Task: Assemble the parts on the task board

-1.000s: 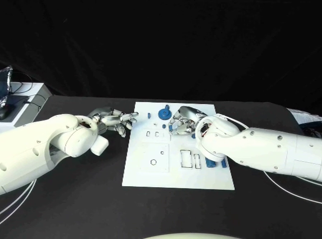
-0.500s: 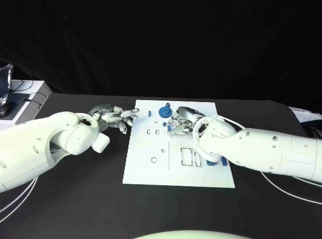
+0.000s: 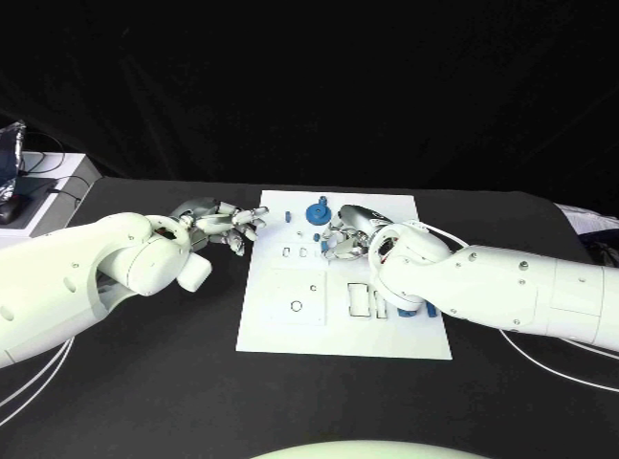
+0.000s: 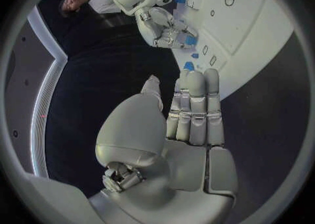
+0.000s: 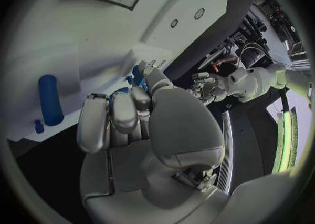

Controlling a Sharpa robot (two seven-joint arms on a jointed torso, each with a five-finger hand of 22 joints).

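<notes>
Head view: white task board (image 3: 340, 335) is laid mid-counter (image 3: 143, 382), right hand (image 3: 348, 237) curled over its far end by a blue part (image 3: 320, 211) | Left wrist: left hand (image 4: 190, 119) released, fingers extended beside board | Right wrist: whether anything is grasped cannot be told; blue cylinder (image 5: 49, 99) lies on board.

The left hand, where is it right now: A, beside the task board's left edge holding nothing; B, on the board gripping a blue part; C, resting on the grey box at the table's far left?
A: the left hand sits just off the left edge of the white task board, fingers straight and apart with nothing in them, as the left wrist view shows.
</notes>
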